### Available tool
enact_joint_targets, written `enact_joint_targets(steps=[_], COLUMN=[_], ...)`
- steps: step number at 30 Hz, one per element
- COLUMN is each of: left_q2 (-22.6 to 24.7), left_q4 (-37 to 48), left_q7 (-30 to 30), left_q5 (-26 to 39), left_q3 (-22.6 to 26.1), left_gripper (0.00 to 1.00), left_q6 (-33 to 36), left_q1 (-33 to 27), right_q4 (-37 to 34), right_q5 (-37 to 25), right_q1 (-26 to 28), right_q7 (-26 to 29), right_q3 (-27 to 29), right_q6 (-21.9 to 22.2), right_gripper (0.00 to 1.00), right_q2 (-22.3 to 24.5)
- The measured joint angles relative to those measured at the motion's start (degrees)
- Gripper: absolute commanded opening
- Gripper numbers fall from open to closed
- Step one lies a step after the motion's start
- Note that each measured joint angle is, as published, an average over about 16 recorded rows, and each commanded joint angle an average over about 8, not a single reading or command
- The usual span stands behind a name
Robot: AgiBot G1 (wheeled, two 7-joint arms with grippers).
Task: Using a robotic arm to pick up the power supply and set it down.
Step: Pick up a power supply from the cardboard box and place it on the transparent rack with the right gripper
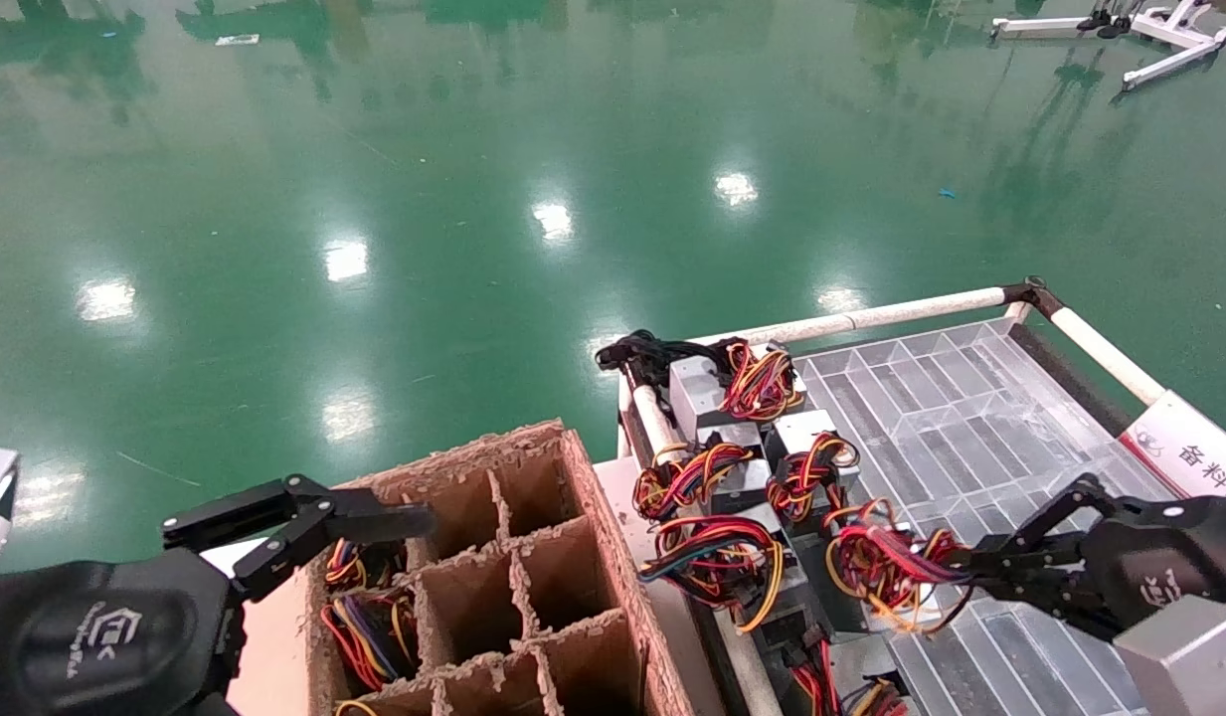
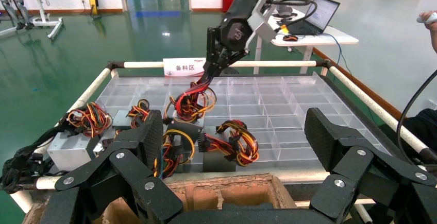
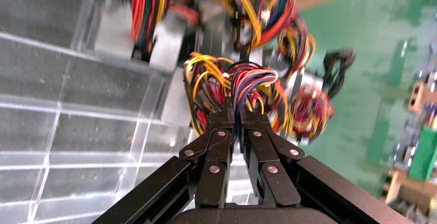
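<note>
Our left gripper [image 1: 374, 522] hangs spread apart above the cardboard box [image 1: 573, 597]; our right gripper [image 1: 956, 575] pinches the power supply [image 1: 886, 587] wires over the tray [image 1: 970, 418].

The power supply [image 1: 886, 612] held by the right pincer [image 1: 956, 575] shows mostly as wires; its grey box is largely covered by that bundle. In the right wrist view the neighbouring supplies [image 3: 154, 38] are blurred. The cardboard box [image 1: 533, 557] is cut off at 6 o'clock of the head view, as is the left pincer's [image 1: 304, 532] wrist at 7 o'clock.
</note>
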Motion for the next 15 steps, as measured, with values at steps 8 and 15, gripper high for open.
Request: enact_joint_targets(steps=[8, 15], left_q2=[0.0, 0.0], left_q4=[0.0, 0.0], left_q7=[0.0, 0.0], left_q5=[0.0, 0.0], left_q3=[0.0, 0.0], left_gripper=[1.0, 1.0], left_q6=[0.0, 0.0], left_q1=[0.0, 0.0], right_q4=[-2.0, -3.6], right_q5=[0.3, 1.2], right_q1=[-2.4, -3.5], right_q7=[1.9, 2.2], right_q3=[-0.6, -0.9], right_q6=[3.9, 5.5], right_gripper=[0.51, 1.0], right_q2=[-1.4, -2.9])
